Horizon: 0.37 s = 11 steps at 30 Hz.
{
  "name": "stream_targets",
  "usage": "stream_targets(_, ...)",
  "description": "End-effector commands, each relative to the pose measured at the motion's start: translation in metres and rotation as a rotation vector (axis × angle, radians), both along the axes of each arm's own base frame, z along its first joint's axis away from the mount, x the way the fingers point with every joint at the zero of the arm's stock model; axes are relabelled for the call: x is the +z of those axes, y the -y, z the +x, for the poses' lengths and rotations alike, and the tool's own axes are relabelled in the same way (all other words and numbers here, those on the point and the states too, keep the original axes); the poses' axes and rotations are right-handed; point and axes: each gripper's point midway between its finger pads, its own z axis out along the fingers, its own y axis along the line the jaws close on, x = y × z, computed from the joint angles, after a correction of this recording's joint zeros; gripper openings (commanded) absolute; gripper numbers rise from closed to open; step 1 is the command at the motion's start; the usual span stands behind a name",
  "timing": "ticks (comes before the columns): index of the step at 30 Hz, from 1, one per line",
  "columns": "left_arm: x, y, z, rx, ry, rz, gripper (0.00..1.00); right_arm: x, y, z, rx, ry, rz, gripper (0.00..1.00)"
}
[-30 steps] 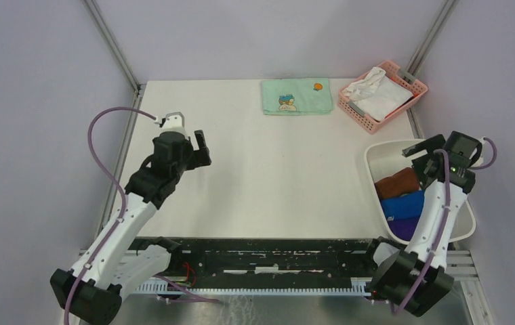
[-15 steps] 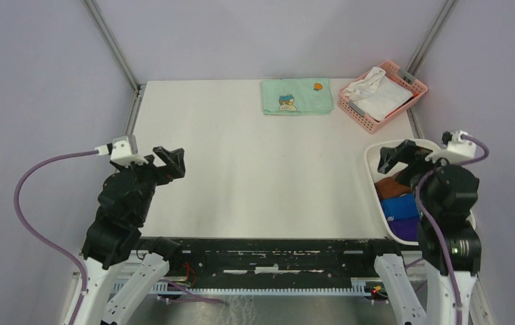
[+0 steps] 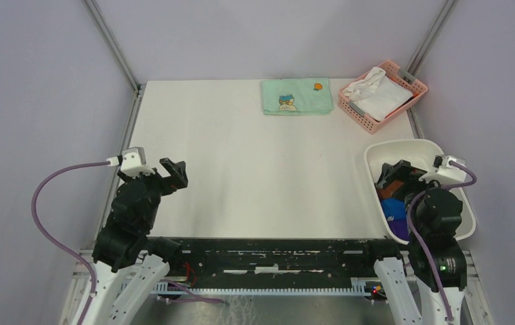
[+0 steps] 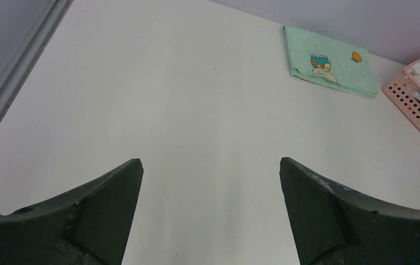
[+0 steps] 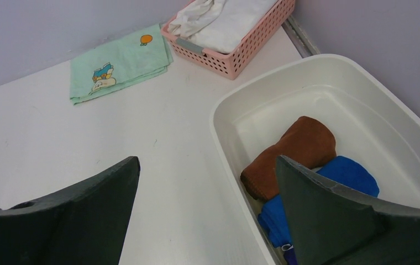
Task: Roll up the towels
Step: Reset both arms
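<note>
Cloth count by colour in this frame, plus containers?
brown towel: 1
blue towel: 1
purple towel: 1
green printed towel: 1
white cloth: 1
pink basket: 1
white tub: 1
Total: 7

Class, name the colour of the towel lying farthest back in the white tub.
The towel is rust-brown, clearest in the right wrist view.

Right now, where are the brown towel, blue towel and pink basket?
brown towel (image 5: pixel 299 146): right wrist view, rolled top.
blue towel (image 5: pixel 350 172): right wrist view, upper fold.
pink basket (image 5: pixel 263 41): right wrist view, near wall.
</note>
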Motion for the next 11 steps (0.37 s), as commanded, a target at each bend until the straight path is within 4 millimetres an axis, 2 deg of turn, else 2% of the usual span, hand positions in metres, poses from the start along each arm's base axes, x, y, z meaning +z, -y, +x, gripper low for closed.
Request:
stream_targets(1,0.0020,0.0025,0.0045,0.011,0.015,-0.041,0.99,0.0137,0.0135,0.0001,-0.075,0.071,-0.019,1.00)
stream_targets(11,-0.0006,0.0030,0.0064,0.010,0.007,-0.034,0.99,0.0127,0.0117,0.0016,-0.061,0.064,-0.031,1.00)
